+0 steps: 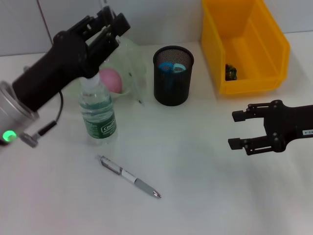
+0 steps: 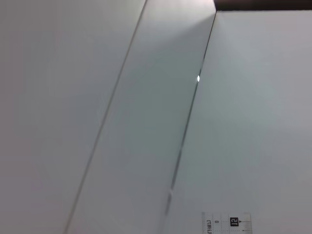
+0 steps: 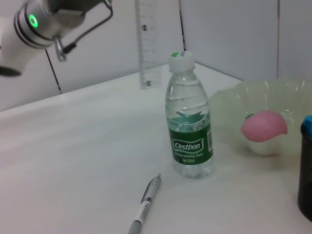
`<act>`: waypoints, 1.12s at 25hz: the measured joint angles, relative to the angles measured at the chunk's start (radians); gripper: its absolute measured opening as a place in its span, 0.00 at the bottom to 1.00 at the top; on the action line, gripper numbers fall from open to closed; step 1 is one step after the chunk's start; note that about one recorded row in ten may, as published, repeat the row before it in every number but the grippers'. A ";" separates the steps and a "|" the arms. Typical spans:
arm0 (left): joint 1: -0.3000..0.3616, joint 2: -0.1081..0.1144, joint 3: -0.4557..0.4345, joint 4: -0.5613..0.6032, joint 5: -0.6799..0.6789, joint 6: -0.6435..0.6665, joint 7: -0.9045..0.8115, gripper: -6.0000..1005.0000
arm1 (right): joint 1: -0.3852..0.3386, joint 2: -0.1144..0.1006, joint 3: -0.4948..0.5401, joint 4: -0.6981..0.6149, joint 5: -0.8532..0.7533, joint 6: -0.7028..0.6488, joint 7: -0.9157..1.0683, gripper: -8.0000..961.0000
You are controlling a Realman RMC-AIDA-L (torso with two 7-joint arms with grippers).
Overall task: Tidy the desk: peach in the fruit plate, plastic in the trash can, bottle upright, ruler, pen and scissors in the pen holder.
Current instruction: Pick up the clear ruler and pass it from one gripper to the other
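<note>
Over the fruit plate (image 1: 132,63) the left gripper (image 1: 105,22) holds a clear ruler (image 3: 146,44), its jaws pinching it, while right gripper (image 1: 239,129) hovers spread above tabletop (image 1: 205,196) beyond upright bottle (image 1: 98,115) and pen (image 1: 129,176).

You see a clear, glossy plastic bottle (image 1: 98,113) with a green paper-like label, a black wire-mesh pen holder (image 1: 173,76), and a translucent pale-green plastic plate (image 1: 128,66) holding a matt pink peach (image 1: 111,80). The pen (image 1: 129,176) shines like metal with a grey grip; the yellow bin (image 1: 244,44) is smooth plastic; the table (image 1: 205,196) is matt white.
</note>
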 joint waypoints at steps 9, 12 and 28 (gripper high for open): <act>0.032 -0.002 0.407 -0.039 -0.438 -0.066 0.490 0.42 | -0.005 0.037 0.015 0.004 0.025 0.002 -0.050 0.80; 0.032 -0.002 0.494 -0.032 -0.570 -0.135 0.569 0.42 | -0.008 0.044 0.027 0.034 0.060 0.011 -0.083 0.80; -0.044 -0.002 0.842 0.028 -1.180 -0.300 1.036 0.43 | -0.020 0.063 0.033 0.308 0.371 0.128 -0.428 0.80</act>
